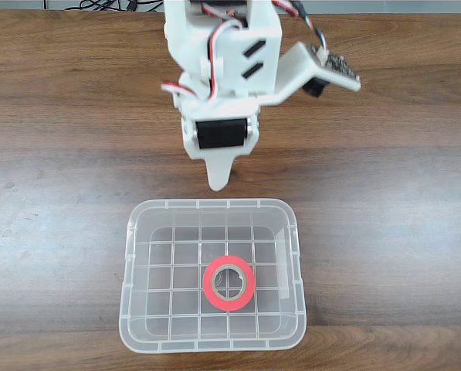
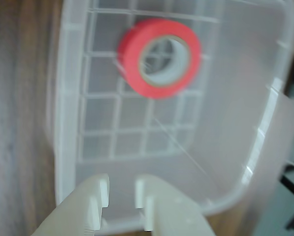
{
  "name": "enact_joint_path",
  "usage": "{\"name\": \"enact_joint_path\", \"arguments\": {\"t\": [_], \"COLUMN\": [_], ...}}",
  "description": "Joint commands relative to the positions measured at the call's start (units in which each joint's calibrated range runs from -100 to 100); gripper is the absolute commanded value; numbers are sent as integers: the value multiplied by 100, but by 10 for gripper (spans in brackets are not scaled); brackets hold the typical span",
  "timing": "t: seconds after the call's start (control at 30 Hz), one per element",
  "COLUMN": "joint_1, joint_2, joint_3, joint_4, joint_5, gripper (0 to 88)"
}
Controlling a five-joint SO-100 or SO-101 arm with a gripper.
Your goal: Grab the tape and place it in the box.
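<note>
Nearest the wrist camera, the pale plastic claw [image 2: 121, 191] stood slightly parted and empty over the clear rectangular plastic box [image 2: 63, 123], where the small, probably light and stiff red tape roll [image 2: 132, 54], best gripped across its rim, lay flat.

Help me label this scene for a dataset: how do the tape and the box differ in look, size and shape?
Colour: the tape is opaque bright red with a beige core, while the box is clear, see-through plastic. Size: the tape is far smaller than the box and lies inside it. Shape: the tape is a round ring lying flat, while the box is rectangular with rounded corners and a grid-patterned floor. Both sit on the wooden table, untouched by the pincer.
</note>
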Motion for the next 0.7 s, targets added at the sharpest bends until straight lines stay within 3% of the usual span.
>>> {"name": "enact_joint_path", "arguments": {"t": [0.0,0.33,0.67], "joint_1": [162,1,-416], "joint_2": [-2010,-5035,-7585], "joint_3": [760,5254,10108], "joint_4": [102,33,-2390], "joint_5": [189,173,141], "gripper": [17,17,17]}}
